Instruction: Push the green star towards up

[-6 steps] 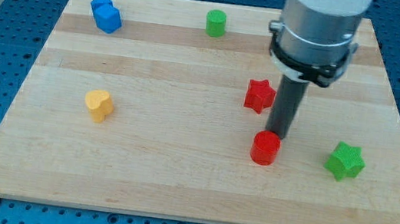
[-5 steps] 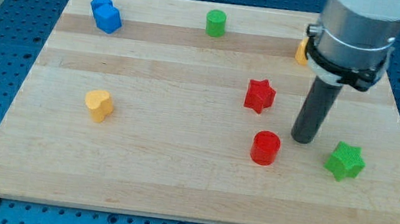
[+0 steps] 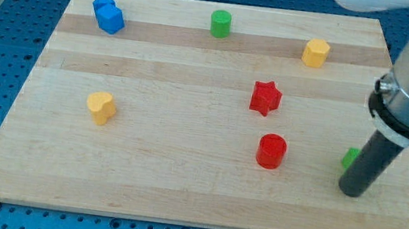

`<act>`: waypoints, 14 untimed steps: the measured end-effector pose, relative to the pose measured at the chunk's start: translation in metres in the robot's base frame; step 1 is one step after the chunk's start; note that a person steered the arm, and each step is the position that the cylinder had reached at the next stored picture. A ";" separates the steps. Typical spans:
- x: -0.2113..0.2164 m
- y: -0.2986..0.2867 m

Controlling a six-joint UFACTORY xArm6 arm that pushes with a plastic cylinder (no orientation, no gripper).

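We have no gripper, only my tip (image 3: 351, 193) just below the green star (image 3: 350, 157), which the rod mostly hides at the bench's (image 3: 179, 190) right, so we should push straight up through its middle.

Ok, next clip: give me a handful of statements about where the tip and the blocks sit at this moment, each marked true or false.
1. My tip rests at the view's bottom side of the green star, whose body the rod mostly hides. True.
2. The red cylinder touches my tip. False: it sits apart, to the tip's left in the view.
3. The red star lies nearer the view's top than the red cylinder. True.
4. The green cylinder sits at the board's bottom edge. False: it is near the top edge.
5. The blue block is at the view's top left. True.
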State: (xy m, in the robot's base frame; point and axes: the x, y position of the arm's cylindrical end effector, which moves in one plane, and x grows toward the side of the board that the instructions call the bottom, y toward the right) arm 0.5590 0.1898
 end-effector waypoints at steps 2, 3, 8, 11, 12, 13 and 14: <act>0.000 0.037; -0.007 0.040; -0.027 0.025; -0.048 0.023; -0.059 0.020; -0.054 -0.005; -0.045 -0.030</act>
State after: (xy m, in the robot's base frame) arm 0.5144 0.1596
